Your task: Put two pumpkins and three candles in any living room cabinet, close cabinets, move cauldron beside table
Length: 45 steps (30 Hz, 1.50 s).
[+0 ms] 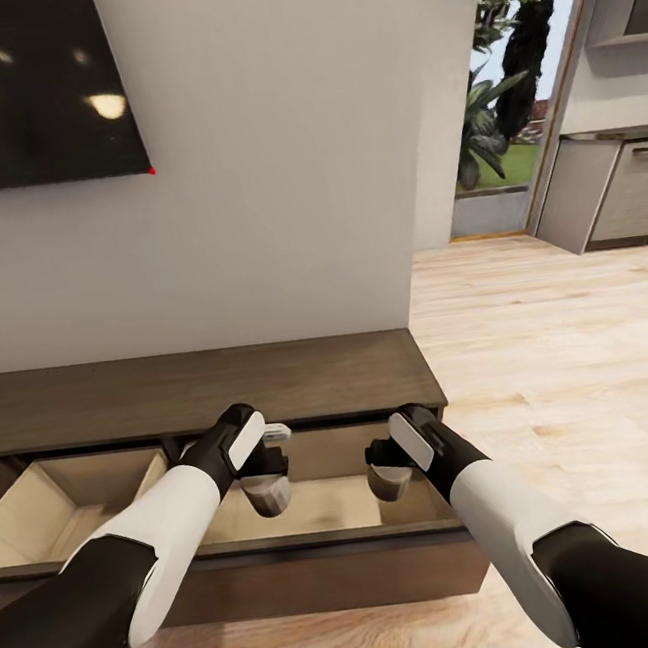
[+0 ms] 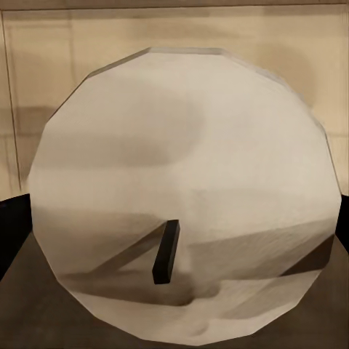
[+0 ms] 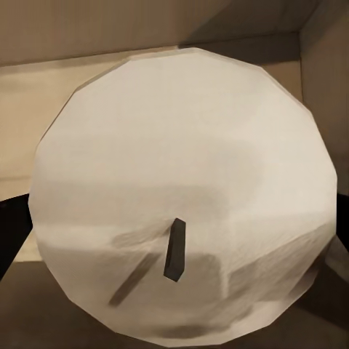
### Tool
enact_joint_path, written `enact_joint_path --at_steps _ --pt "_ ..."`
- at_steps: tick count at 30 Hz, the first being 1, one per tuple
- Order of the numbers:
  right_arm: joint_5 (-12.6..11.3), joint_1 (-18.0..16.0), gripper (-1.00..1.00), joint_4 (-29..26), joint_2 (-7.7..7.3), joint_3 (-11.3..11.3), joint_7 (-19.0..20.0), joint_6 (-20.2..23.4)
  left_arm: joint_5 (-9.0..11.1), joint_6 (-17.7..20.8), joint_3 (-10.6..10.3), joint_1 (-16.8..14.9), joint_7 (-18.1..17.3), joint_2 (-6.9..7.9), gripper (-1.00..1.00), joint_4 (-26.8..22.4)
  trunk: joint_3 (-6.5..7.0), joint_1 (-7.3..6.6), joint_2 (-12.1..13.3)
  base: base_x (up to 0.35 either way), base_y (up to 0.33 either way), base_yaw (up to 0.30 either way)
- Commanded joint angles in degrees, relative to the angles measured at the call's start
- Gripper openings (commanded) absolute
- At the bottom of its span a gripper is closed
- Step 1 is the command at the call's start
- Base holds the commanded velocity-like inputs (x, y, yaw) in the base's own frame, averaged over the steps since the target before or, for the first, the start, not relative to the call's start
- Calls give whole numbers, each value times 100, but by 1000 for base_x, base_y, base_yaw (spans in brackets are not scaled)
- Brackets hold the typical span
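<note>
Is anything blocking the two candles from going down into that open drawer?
Nothing visible. Both candles, left and right, hang over the pale interior of the open drawer, whose floor beneath them looks bare.

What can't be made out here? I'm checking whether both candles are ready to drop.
- Left end effector fingertips: head view, hidden by its wrist and the candle; the grip looks shut on it.
- Right end effector: same, behind its candle.
- Drawer floor beneath: wrist views, blocked by candle tops.
- Cabinet left end: cut off by the frame edge.
</note>
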Motion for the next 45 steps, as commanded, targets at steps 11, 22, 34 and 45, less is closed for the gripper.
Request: enact_joint_path --at_steps 11,22,34,45 --pt "-61 -3 -100 -7 0 39 -58 7 59 15 -42 -6 43 -12 -100 0 -5 -1 -2 117 -33 0" --pt "-68 -3 -100 -7 2 46 -58 7 59 15 -42 -1 46 -14 -100 3 -5 -1 -2 33 -5 0" --pt "-69 -3 -100 -7 2 42 -58 7 59 -4 -42 0 46 -25 -100 -6 -116 12 -9 0 0 0" --pt "-69 -3 -100 -7 2 43 -58 7 59 -131 -51 0 41 -76 -100 -6 -227 25 -16 0 0 0"
